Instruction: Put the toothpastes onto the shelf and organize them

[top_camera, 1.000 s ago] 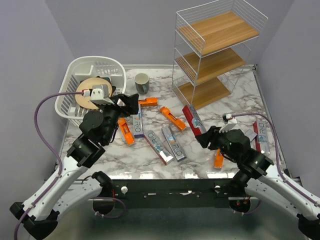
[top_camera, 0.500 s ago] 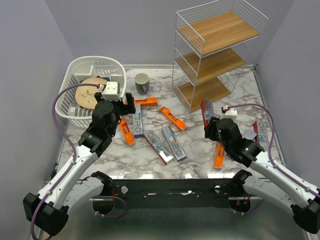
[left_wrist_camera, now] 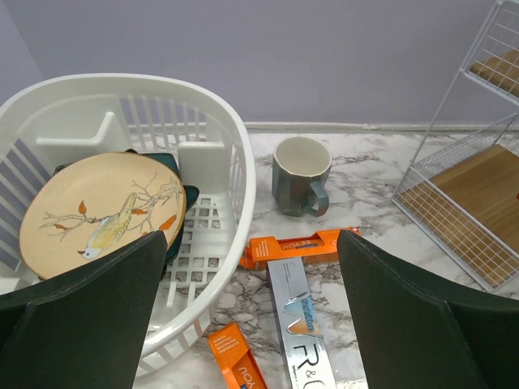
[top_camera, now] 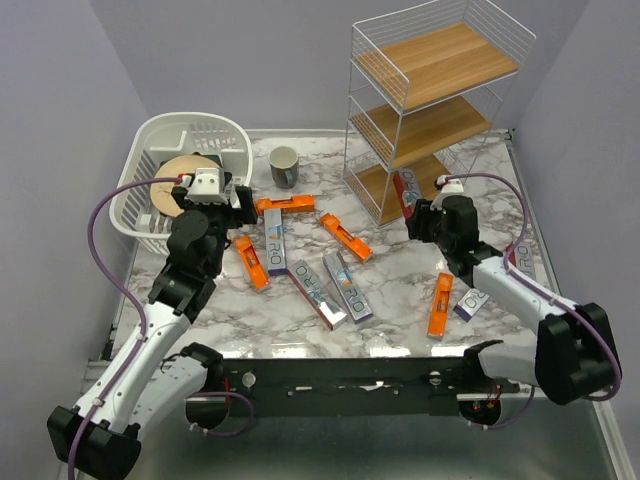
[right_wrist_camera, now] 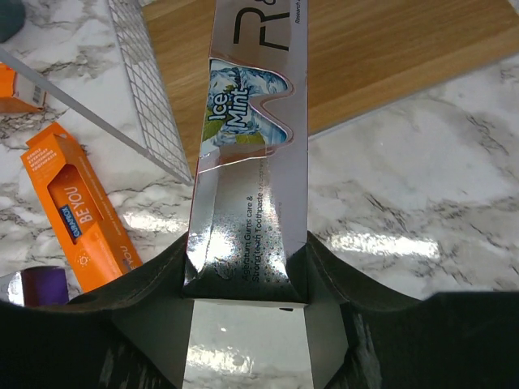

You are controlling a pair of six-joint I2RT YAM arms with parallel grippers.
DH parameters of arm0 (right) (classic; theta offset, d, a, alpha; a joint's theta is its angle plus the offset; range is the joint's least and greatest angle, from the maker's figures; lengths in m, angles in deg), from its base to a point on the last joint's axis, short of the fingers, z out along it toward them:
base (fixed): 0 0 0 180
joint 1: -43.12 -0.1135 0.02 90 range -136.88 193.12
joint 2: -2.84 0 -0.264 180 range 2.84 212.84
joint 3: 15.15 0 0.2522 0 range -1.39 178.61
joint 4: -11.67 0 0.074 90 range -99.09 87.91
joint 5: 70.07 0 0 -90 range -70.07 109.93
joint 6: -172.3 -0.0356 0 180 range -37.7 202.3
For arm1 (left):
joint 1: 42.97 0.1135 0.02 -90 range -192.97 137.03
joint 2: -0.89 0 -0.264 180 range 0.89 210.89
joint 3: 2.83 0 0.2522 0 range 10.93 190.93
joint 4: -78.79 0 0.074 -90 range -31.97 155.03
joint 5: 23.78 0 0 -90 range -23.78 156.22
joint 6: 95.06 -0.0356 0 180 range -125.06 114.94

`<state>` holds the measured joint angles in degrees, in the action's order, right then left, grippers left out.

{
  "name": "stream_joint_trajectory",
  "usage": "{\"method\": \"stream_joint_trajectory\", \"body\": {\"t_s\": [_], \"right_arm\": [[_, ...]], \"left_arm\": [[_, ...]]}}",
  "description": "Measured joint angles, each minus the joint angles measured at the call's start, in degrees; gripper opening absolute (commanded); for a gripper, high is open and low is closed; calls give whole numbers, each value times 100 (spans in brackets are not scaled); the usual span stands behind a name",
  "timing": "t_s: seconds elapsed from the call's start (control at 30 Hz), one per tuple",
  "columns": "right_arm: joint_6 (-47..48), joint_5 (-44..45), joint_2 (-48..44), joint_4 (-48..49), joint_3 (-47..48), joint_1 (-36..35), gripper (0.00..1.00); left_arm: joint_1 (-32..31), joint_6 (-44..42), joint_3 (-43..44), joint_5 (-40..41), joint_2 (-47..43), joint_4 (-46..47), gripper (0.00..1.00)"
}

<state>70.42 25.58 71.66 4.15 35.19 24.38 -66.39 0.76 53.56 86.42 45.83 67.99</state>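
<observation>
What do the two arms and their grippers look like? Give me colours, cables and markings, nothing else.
Both the left arm and the right arm have glossy white lower links and black upper links and joints. A purple cable loops out to a white module at each wrist. The fingers are broad, matte and near-black. No markings are legible.

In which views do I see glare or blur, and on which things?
Right wrist view: strong glare on the silver toothpaste box held by the right end effector, and a bright patch on the marble table. Left wrist view: the dark left end effector looks soft; the mug is sharp. Top external view: even light, no blur.
</observation>
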Motion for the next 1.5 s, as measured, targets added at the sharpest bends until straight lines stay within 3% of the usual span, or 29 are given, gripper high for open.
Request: {"method": "stream_joint_trajectory", "body": {"t_s": [0.23, 0.7, 0.9, 1.2, 1.5], "right_arm": [[310, -994, 1287, 492, 575, 129, 36], [306, -1434, 2424, 369, 1314, 136, 65], [216, -1412, 2428, 249, 1314, 136, 75], [-278, -1263, 1915, 160, 931, 136, 76], [-2516, -879, 699, 688, -304, 136, 66]], "left_arm": [[251, 22, 0, -162, 0, 66, 99], [323, 61, 0, -426, 68, 83, 99], [350, 90, 0, -446, 83, 83, 99], [350, 109, 0, -490, 127, 83, 99], [350, 131, 0, -551, 144, 81, 99]]}}
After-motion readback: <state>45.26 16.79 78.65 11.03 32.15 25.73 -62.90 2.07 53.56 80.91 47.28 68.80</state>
